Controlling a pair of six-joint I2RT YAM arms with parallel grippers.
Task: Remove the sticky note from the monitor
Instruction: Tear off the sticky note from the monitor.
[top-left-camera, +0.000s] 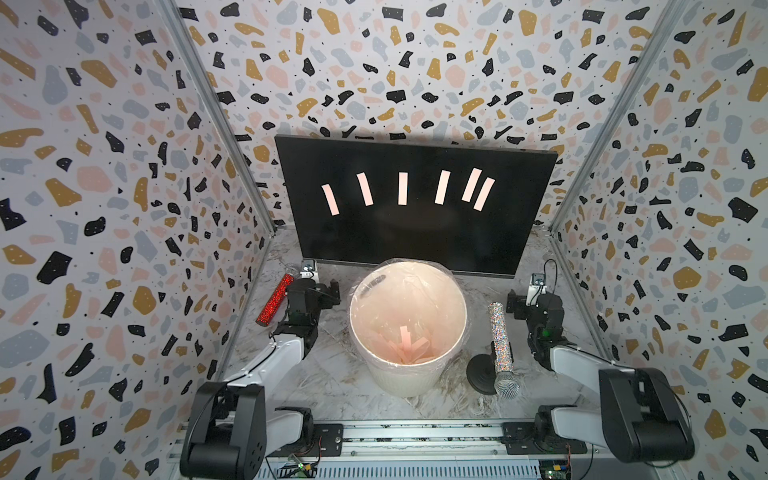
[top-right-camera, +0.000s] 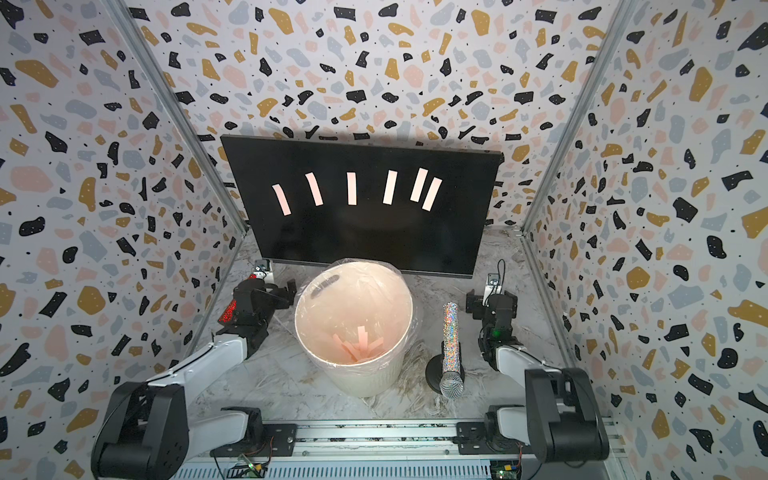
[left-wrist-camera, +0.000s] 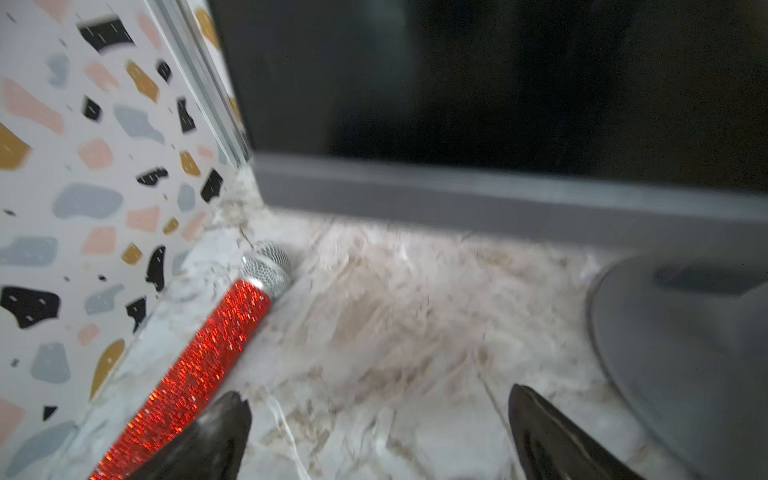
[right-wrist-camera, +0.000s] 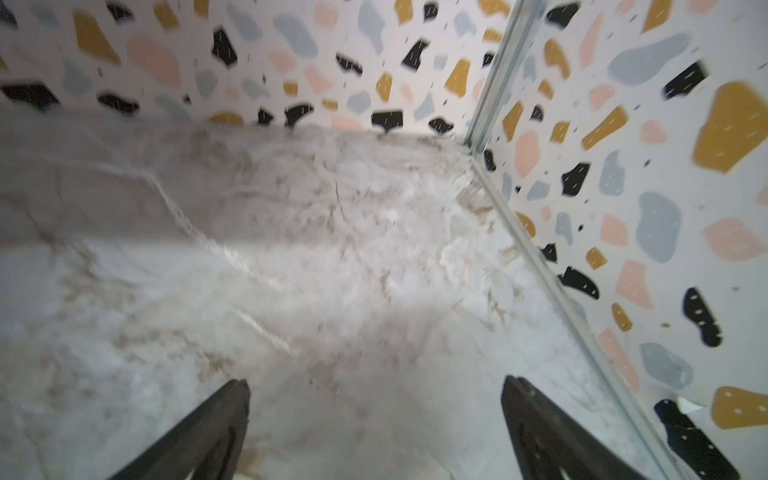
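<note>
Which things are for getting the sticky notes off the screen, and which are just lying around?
For the job: monitor, six pink sticky notes, white bucket with notes inside.
Just lying about: red glitter microphone, silver glitter microphone, black stand.

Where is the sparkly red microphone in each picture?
In a top view: the red microphone lies along the side wall, left of the white bucket.
In a top view: mostly hidden behind the left arm; a red bit shows.
Left wrist view: it lies along the wall, silver head nearest the monitor.
Right wrist view: not in it.
Shared landmark: the monitor's grey bottom edge, seen in both top views and the left wrist view.
</note>
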